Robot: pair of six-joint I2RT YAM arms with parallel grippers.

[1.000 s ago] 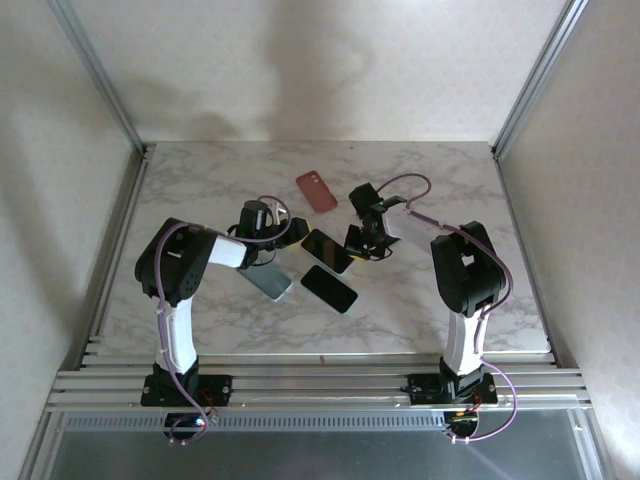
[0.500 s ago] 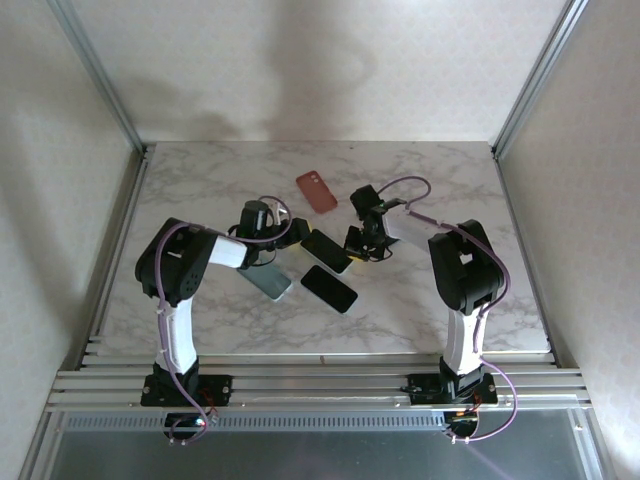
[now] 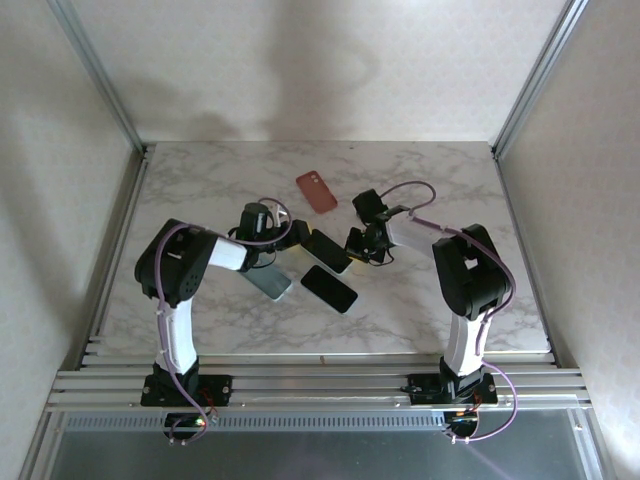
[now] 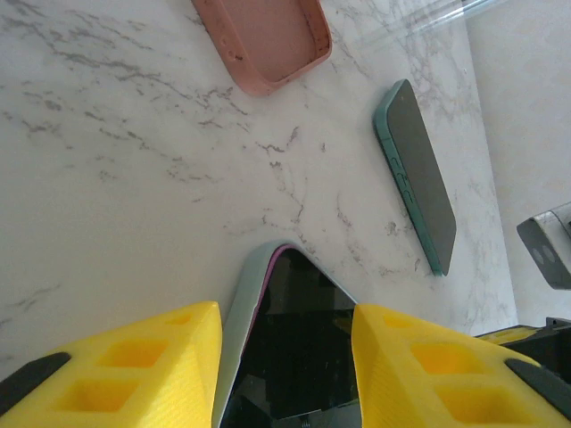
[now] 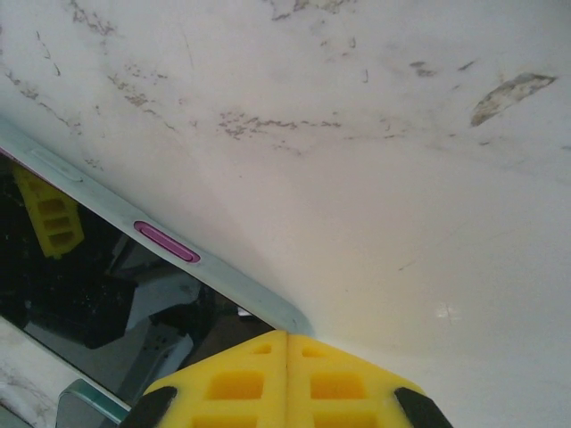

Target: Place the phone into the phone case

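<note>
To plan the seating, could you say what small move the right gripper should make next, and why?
Probably press the shut right gripper down on the phone corner beside it: a purple edge shows along the case rim, perhaps unseated, while the left gripper straddles the other end.

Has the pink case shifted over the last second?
No. The pink case lies at the same spot near the table's far edge as before.

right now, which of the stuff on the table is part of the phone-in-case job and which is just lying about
Job:
purple-edged phone
pale case around its edge

Lying about:
pink case
teal phone
pale green slab, phone or case unclear
</note>
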